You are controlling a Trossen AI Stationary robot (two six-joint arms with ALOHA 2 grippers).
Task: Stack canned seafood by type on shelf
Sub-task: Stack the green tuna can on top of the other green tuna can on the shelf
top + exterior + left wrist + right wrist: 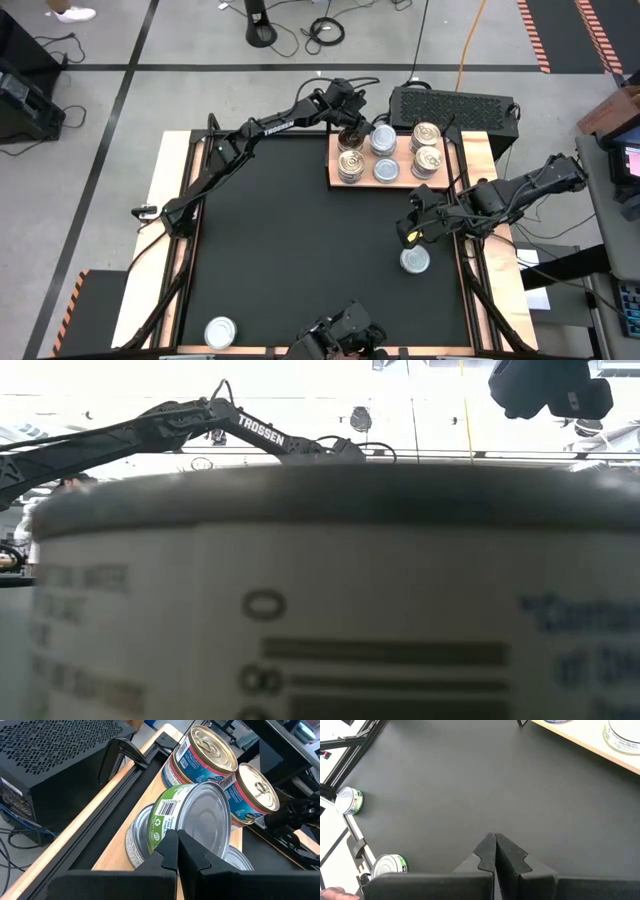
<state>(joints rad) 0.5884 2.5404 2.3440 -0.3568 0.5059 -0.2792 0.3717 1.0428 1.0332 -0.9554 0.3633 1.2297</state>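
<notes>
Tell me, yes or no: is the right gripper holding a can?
No. The right gripper is shut on nothing above bare black mat.

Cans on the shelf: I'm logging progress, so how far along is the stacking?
Mostly done: the shelf carries six piles of cans. In hand: the left gripper, shut, is at a silver-topped can tilted on its pile. Left: loose cans on the mat; the right gripper is shut and empty.

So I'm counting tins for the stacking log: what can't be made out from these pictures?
- Low view: one can fills the frame, hiding the table and shelf behind it; its label is blurred.
- High view: the left gripper covers the shelf's back-left corner, so that stack is unclear.
- High view: stack heights cannot be read from straight above.
- Right wrist view: the shelf is cut off by the edge.
</notes>
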